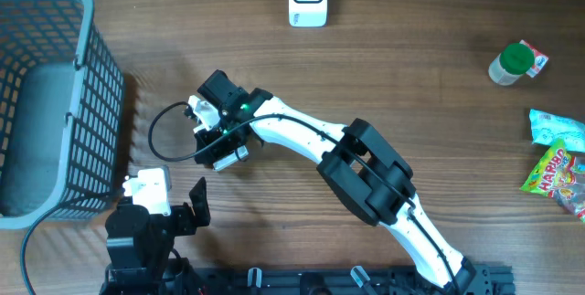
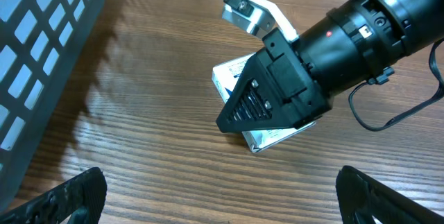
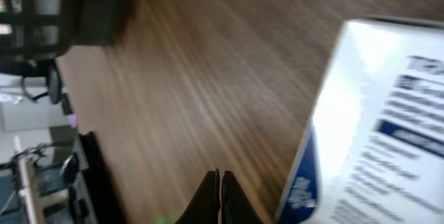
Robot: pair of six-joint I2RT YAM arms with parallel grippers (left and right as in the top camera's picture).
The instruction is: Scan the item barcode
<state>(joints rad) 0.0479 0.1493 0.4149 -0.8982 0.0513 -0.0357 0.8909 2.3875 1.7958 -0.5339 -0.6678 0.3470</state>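
Your right claw [image 3: 219, 182] is shut on nothing; the white box [image 3: 374, 127] lies just beside it, so lifting would miss it.

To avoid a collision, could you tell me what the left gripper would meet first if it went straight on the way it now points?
Probably the shut right gripper, which lies over the white box straight ahead of the open left gripper, though depth is unclear.
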